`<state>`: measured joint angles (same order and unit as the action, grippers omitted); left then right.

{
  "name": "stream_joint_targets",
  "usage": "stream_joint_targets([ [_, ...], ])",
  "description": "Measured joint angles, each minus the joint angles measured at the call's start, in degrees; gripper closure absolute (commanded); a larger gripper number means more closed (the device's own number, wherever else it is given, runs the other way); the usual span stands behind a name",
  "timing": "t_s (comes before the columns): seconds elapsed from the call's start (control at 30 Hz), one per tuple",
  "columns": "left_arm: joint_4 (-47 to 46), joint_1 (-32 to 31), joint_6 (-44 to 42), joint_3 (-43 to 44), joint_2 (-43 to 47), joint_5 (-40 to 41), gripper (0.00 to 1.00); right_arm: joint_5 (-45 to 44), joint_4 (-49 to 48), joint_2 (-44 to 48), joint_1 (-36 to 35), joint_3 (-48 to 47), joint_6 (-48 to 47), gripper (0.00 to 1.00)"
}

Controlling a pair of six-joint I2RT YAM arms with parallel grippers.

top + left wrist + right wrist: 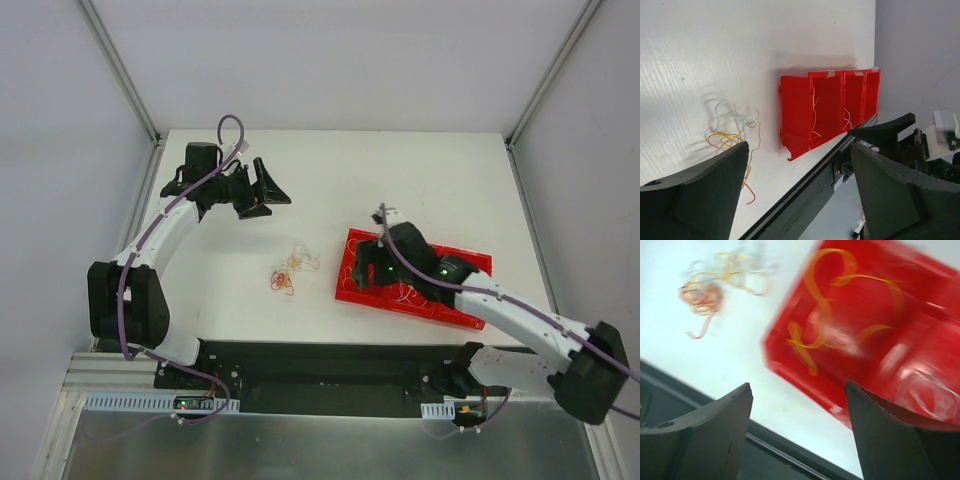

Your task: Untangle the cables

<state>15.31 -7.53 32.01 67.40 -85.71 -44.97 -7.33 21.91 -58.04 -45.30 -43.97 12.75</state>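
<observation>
The cables (290, 268) lie as a small loose tangle of orange-yellow, white and reddish strands on the white table, left of a red divided bin (470, 262). My left gripper (266, 197) is open and empty, held well behind and left of the tangle. In the left wrist view the tangle (732, 132) lies beyond the left finger, apart from the open gripper (799, 146). My right gripper (358, 270) is open over the bin's left end. Its blurred wrist view shows an orange strand (840, 305) and a white strand (930, 395) in the bin, and the tangle (705, 292) on the table.
The red bin (800, 107) has several compartments holding single strands (814, 112). A black rail (320, 365) runs along the table's near edge. Grey walls with metal posts enclose the table on the left, back and right.
</observation>
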Motion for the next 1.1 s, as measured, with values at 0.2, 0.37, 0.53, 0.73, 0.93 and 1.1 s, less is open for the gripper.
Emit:
stream_joint_targets([
  [0.2, -0.02, 0.00, 0.00, 0.00, -0.07, -0.02, 0.18, 8.41, -6.38, -22.34, -8.72, -14.60, -5.16, 0.38],
  [0.37, 0.00, 0.09, -0.02, 0.00, -0.24, 0.02, 0.18, 12.11, -10.62, -32.94, -10.51, -22.12, -12.31, 0.40],
  [0.53, 0.00, 0.13, -0.02, 0.00, -0.24, 0.02, 0.18, 11.50, -11.93, -39.50, -10.05, -23.39, -18.69, 0.40],
  [0.73, 0.00, 0.13, -0.04, 0.00, -0.24, 0.04, 0.18, 7.67, -13.92, -44.72, -9.94, -23.96, -23.71, 0.45],
  [0.93, 0.02, 0.13, -0.04, 0.00, -0.24, 0.13, 0.18, 4.87, -18.78, -47.63, -9.75, -23.93, -26.34, 0.65],
  [1.1, 0.02, 0.13, -0.07, 0.00, -0.31, 0.37, 0.18, 3.72, -26.23, -49.37, -9.73, -21.75, -26.82, 1.00],
])
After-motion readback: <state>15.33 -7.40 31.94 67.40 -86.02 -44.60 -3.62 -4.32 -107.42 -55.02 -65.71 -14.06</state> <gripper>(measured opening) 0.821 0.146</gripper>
